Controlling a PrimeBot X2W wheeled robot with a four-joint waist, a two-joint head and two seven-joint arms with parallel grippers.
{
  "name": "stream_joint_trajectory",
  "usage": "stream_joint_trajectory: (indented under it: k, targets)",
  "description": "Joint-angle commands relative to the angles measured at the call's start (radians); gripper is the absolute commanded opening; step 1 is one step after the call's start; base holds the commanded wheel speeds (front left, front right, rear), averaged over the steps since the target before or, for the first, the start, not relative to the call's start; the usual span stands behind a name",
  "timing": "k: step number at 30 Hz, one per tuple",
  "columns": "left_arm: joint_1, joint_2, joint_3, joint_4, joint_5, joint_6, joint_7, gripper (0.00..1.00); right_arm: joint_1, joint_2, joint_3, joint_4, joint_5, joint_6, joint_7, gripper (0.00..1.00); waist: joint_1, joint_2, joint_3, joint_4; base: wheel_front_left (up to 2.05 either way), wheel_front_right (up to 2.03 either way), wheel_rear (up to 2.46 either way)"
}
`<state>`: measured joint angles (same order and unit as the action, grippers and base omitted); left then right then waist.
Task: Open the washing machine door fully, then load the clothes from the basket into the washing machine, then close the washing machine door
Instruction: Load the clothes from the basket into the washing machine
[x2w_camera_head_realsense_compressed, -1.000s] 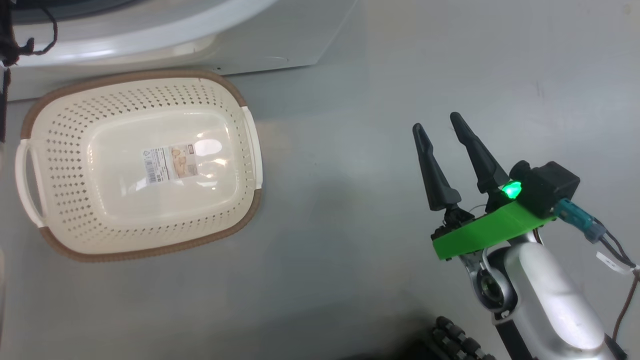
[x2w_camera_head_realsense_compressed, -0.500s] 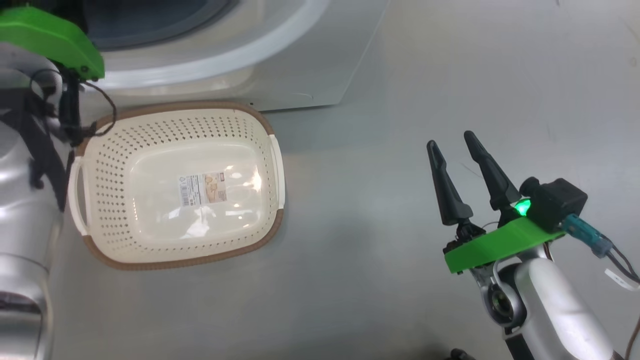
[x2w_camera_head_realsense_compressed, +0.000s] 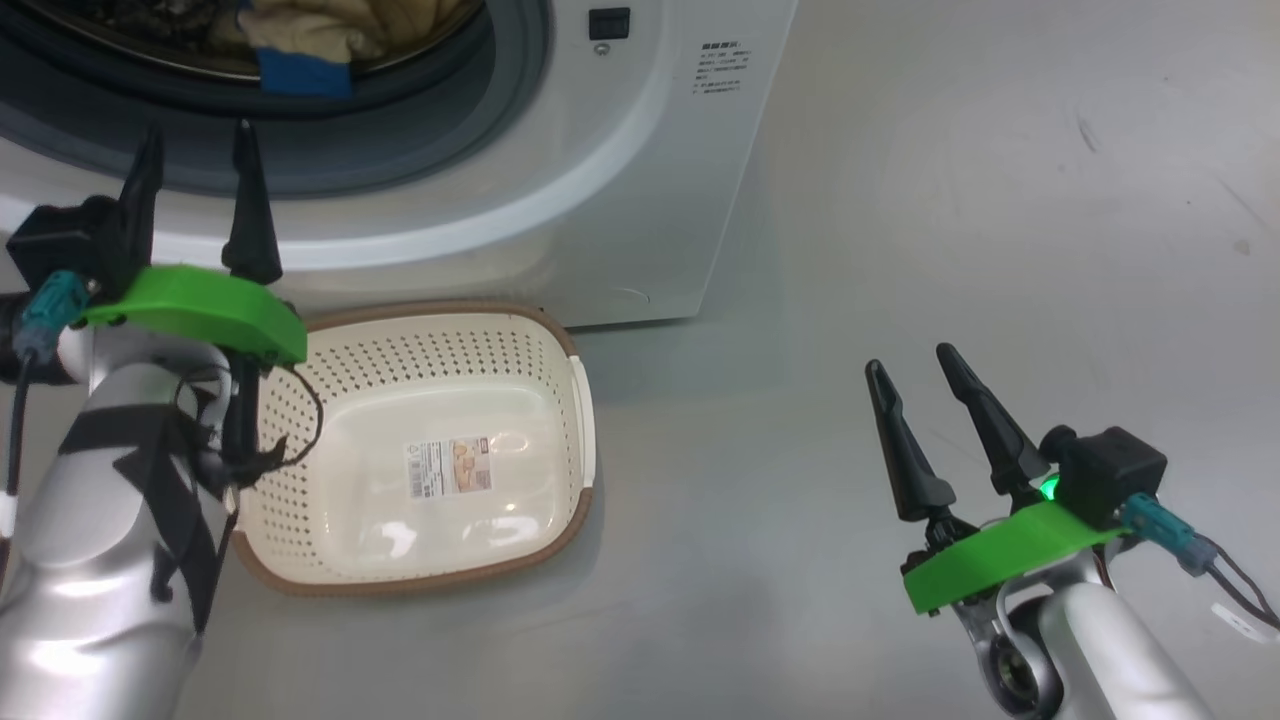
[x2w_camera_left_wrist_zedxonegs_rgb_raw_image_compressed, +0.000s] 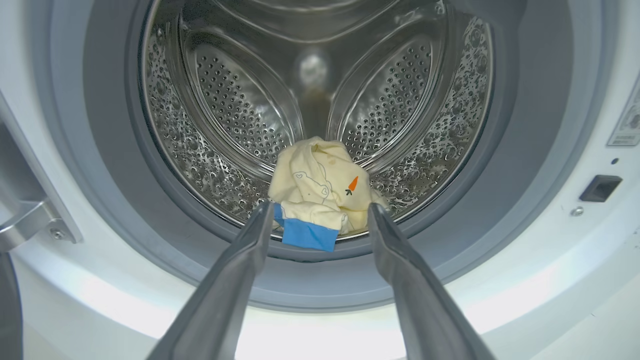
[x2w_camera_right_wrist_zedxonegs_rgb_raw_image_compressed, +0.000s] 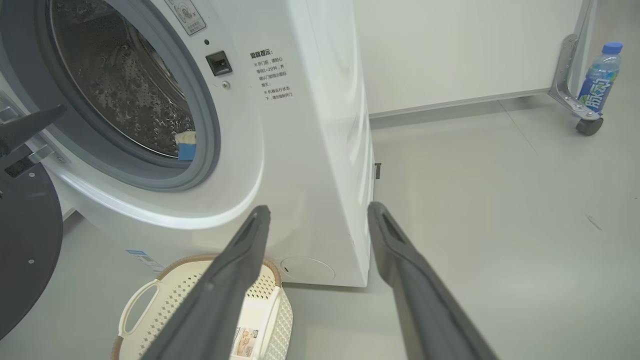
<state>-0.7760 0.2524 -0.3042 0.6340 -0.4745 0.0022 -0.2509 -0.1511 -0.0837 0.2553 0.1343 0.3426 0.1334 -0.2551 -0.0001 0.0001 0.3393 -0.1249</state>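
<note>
Left gripper (x2w_camera_head_realsense_compressed: 197, 135) was wide open and held nothing, its fingers aimed straight at the mouth of the washing machine (x2w_camera_head_realsense_compressed: 640, 150). Right gripper (x2w_camera_head_realsense_compressed: 910, 358) was also fully open and empty, over bare floor (x2w_camera_head_realsense_compressed: 900, 200), well apart from the machine.

The clothes (x2w_camera_left_wrist_zedxonegs_rgb_raw_image_compressed: 320, 185) lay in the drum (x2w_camera_left_wrist_zedxonegs_rgb_raw_image_compressed: 225, 100) right at its front lip, with a blue cuff hanging over the edge towards the grey gasket (x2w_camera_left_wrist_zedxonegs_rgb_raw_image_compressed: 107, 125). The basket (x2w_camera_head_realsense_compressed: 450, 305) sat on the floor just in front of the machine with nothing in it. Loading looked done; closing was the step left.

The washing machine door (x2w_camera_right_wrist_zedxonegs_rgb_raw_image_compressed: 25, 235) stood swung out on the robot's left. To do it well:
- nudge the bundle deeper first, because the cuff at the lip could get pinched in the seal
- push on the door's outer edge, far from the hinge
- follow the swing through until the latch on the right side catches
- keep the fingers out of the gap

Left arm was raised over the basket's left end, forearm angled up and fingers level with the lower opening. Right arm was low at the right, fingers tilted slightly down and forward towards the machine's side panel.
</note>
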Motion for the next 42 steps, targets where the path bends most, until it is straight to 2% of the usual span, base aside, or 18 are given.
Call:
stream_joint_trajectory:
  k: [1,12,15,22,30,42]
  targets:
    - [0.001,0.046,0.037,-0.052,0.012,0.009,-0.011,1.0,0.011,-0.011,0.015,-0.028,-0.006,-0.003,-0.007,1.0,0.0001,-0.0001,-0.032,0.007,0.0,0.0,0.0]
    - [0.271,0.098,0.065,-0.32,0.019,0.088,0.0,1.0,0.051,-0.017,0.034,-0.019,-0.002,-0.003,-0.007,1.0,0.0001,-0.0001,-0.121,0.002,0.0,0.0,0.0]
    - [0.372,0.109,0.078,-0.404,0.021,0.131,0.004,1.0,0.066,-0.021,0.04,-0.016,0.0,-0.003,-0.007,1.0,0.0001,-0.0001,-0.148,-0.003,0.0,0.0,0.0]
    - [0.516,0.124,0.096,-0.508,0.013,0.18,0.011,1.0,0.083,-0.023,0.04,-0.016,-0.001,-0.003,-0.007,1.0,0.0001,-0.0001,-0.179,-0.01,0.0,0.0,0.0]
    - [0.668,0.153,0.146,-0.63,0.015,0.255,0.011,1.0,0.102,-0.03,0.032,-0.022,-0.003,-0.003,-0.007,1.0,0.0001,-0.0001,-0.203,-0.01,0.0,0.0,0.0]
    - [0.805,0.162,0.154,-0.72,0.011,0.291,0.015,1.0,0.124,-0.045,0.035,-0.021,-0.011,-0.003,-0.007,1.0,0.0001,-0.0001,-0.248,-0.014,0.0,0.0,0.0]
